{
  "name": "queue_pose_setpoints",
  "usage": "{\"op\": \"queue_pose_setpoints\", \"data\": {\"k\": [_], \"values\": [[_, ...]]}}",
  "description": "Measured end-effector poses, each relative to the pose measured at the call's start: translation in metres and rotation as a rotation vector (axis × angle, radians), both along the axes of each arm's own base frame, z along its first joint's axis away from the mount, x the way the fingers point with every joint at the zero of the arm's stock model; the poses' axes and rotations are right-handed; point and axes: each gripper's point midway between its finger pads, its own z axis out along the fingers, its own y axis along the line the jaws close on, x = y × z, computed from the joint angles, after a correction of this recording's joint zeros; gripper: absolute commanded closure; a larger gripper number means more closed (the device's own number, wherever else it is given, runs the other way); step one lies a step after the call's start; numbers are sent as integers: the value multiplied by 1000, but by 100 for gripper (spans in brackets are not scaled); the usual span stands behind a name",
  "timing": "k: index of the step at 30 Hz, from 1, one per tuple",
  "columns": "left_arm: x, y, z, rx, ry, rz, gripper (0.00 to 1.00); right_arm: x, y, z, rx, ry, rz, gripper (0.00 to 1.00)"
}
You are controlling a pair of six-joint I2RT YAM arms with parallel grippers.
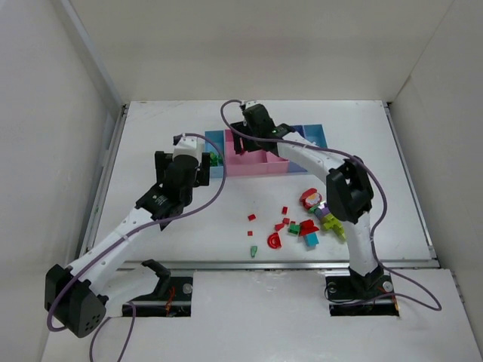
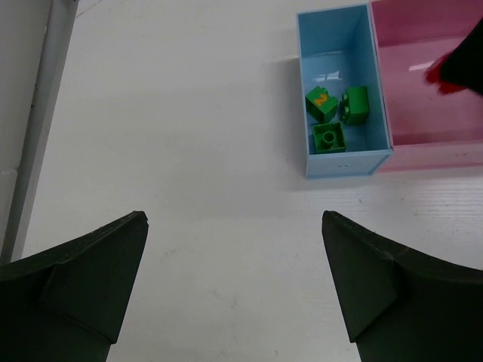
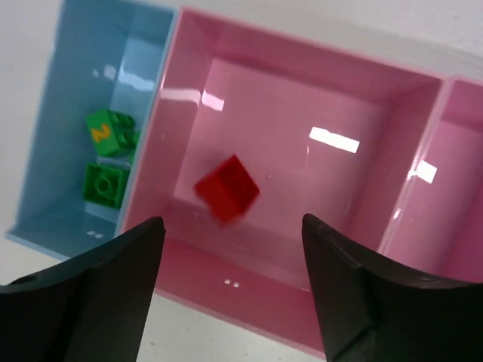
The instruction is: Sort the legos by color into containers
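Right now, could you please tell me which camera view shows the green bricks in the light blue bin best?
The left wrist view: all three green bricks lie sharp and unobstructed in the light blue bin. The right wrist view shows only two; the top view only a green speck.

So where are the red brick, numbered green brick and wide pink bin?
red brick [image 3: 226, 188]: right wrist view, its middle.
numbered green brick [image 3: 102, 133]: right wrist view, printed face.
wide pink bin [image 3: 302, 64]: right wrist view, far wall.

Left hand [image 2: 232, 226], right hand [image 3: 232, 226]: both agape
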Motion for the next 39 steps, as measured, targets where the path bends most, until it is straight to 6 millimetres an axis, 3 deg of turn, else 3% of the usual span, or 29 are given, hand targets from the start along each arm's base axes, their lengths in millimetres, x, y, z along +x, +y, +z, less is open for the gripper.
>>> {"op": "queue_pose_setpoints", "data": {"k": [1, 4, 9, 12, 15, 18, 22, 24, 27, 35, 39], "values": [[1, 1, -1, 0, 5, 2, 0, -1, 1, -9, -12, 19, 4, 1], [1, 1, -4, 2, 14, 1, 0, -7, -1, -22, -39, 58, 21, 0], [0, 0, -7, 3, 26, -9, 0, -25, -14, -4, -57, 34, 28, 0], [0, -1, -8, 1, 29, -13, 0, -56, -26, 17, -78, 3, 50, 1], [0, -2, -8, 1, 31, -15, 0, -101, -22, 23, -93, 3, 123, 6], [-1, -2, -8, -2, 32, -19, 0, -148, -7, -5, -120, 77, 224, 11], [-1, -3, -9, -4, 36, -19, 0, -204, -9, -72, -204, 248, 302, 18], [-1, -3, -11, -2, 39, -18, 0, -220, -18, -97, -246, 321, 304, 20], [-1, -3, -12, 0, 42, -20, 0, -226, -25, -114, -271, 361, 289, 24], [-1, -3, -12, 0, 43, -20, 0, -224, -20, -114, -243, 362, 264, 61], [-1, -3, -12, 1, 42, -20, 0, -224, -19, -115, -231, 362, 252, 89]]}}
